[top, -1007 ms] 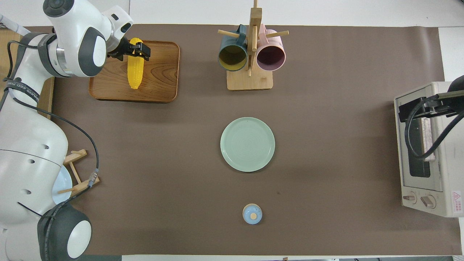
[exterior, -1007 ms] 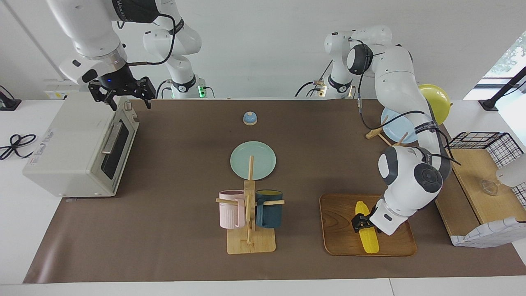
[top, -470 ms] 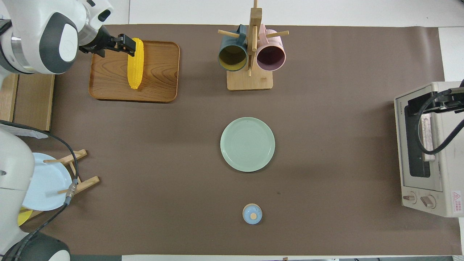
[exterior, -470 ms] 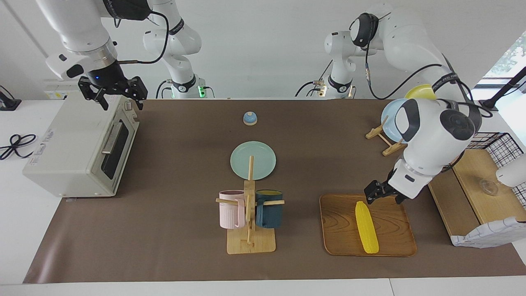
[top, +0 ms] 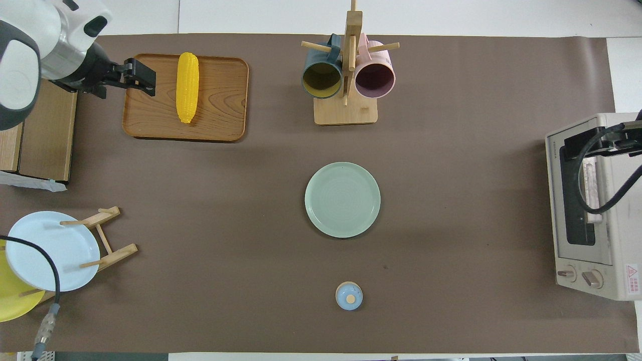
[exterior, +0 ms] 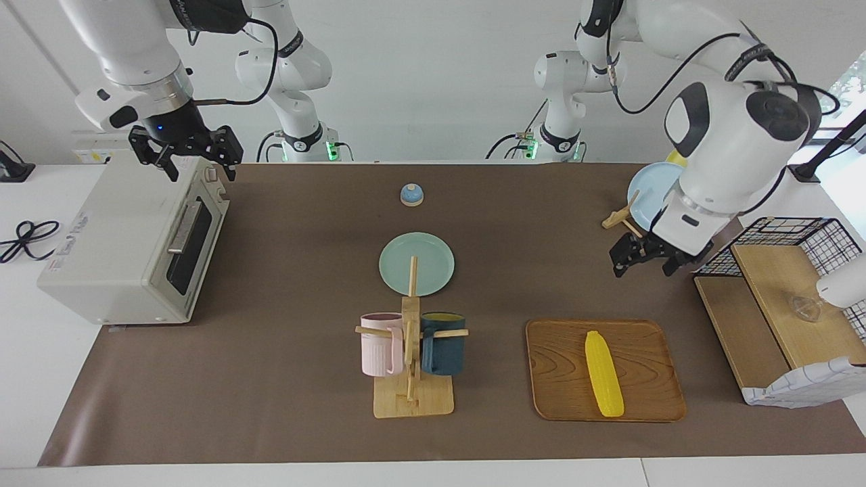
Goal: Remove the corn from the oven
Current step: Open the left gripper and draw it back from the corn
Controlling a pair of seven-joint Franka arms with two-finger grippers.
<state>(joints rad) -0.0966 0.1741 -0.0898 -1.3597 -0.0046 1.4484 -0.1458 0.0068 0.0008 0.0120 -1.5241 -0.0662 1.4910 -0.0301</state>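
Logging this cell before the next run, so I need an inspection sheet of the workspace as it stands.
Surface: brown mat over a white table.
Job's things: corn lies on the wooden tray; oven, door shut.
Clutter: green plate, mug rack with pink and dark blue mugs, small blue bell, plate stand with blue and yellow plates, wire basket.
Grippers: left gripper open, empty, raised over the mat; right gripper open, over the oven's top.
Cables: black cord beside the oven.
Surroundings: white wall.
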